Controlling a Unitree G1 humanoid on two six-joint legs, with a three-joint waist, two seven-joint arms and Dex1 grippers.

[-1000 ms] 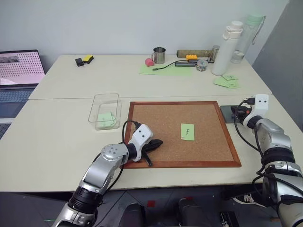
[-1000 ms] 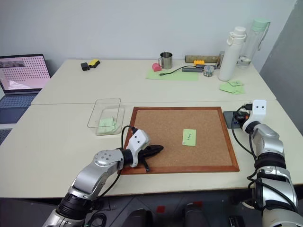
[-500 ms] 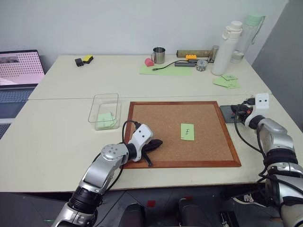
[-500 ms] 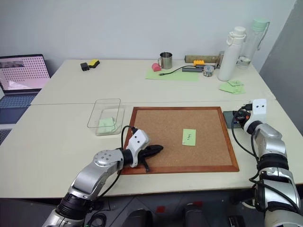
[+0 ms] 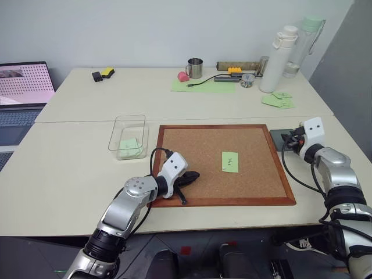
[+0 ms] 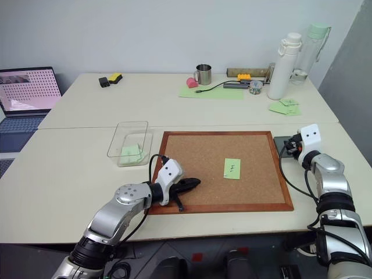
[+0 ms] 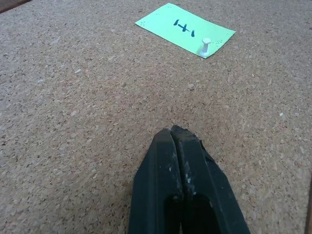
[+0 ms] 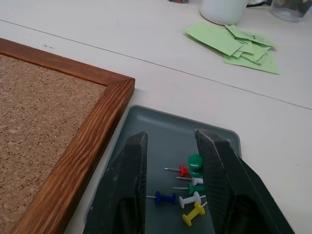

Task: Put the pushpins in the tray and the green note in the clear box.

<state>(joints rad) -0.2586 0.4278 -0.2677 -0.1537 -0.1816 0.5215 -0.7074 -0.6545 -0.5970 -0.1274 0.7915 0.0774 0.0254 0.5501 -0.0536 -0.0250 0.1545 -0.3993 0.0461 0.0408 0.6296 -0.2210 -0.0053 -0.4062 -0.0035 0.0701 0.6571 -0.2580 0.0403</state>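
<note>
Cork fills the wood-framed corkboard [image 5: 224, 164], the landmark. Green note [image 5: 230, 161] lies right of its centre, held by one white pushpin [image 7: 205, 46]. Right gripper [image 8: 170, 170], jaws apart and empty, hovers over the tray [image 8: 146, 141] touching the board's right frame; seven pushpins [image 8: 187, 187] lie inside. Left gripper [image 7: 175, 141], pressed together, rests at the board's near-left corner. Clear box [image 5: 128, 136] sits left of the board. Judgement: pin delivery done; the last pin comes next.

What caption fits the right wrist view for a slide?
Open right gripper over the dark grey tray holding red, green, white, blue and yellow pushpins, beside the wood-framed corkboard.
</note>
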